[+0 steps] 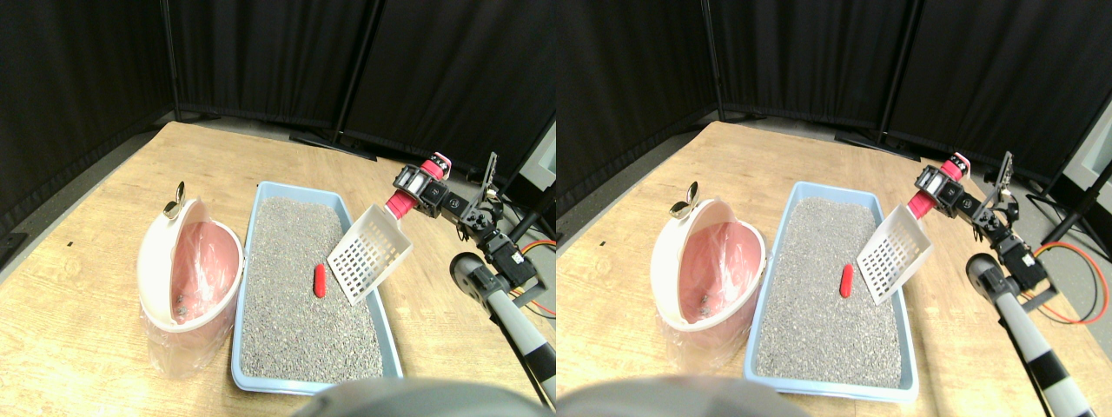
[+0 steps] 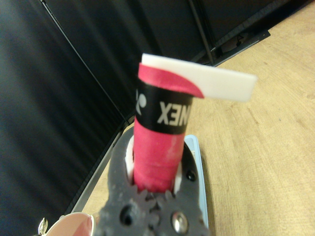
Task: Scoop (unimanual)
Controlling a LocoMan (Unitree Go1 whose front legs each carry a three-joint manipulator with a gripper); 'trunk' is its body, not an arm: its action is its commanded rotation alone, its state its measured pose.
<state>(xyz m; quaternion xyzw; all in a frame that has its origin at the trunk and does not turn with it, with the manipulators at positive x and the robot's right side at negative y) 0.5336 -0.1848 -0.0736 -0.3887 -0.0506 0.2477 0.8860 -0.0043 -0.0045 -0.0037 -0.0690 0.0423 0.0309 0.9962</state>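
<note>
1. The right gripper is clamped on the scoop's red wrapped handle; in the wrist view the jaws sit hard against both sides of that handle, so the hold looks firm.
2. Out from the jaws, the white slotted scoop hangs tilted in the air over the right edge of the blue litter tray, its open mouth angled down toward the grey litter. It appears clear of the litter and carries nothing.
3. The target, a small red piece, lies on the litter near the tray's middle, just beside the scoop's lower edge but apart from it.
4. Further left, the pink lined bin stands on the wooden bench, its lid tipped open, close against the tray's left wall.
5. Risks from here, as I read it: with the scoop this steep, a shallow pass could nudge the red piece sideways rather than catch it.
6. Dig too deep and the litter's drag could twist the round handle in the jaws.
7. A low swing could clip the tray's right wall; a hasty carry to the bin could spill the load.
</note>
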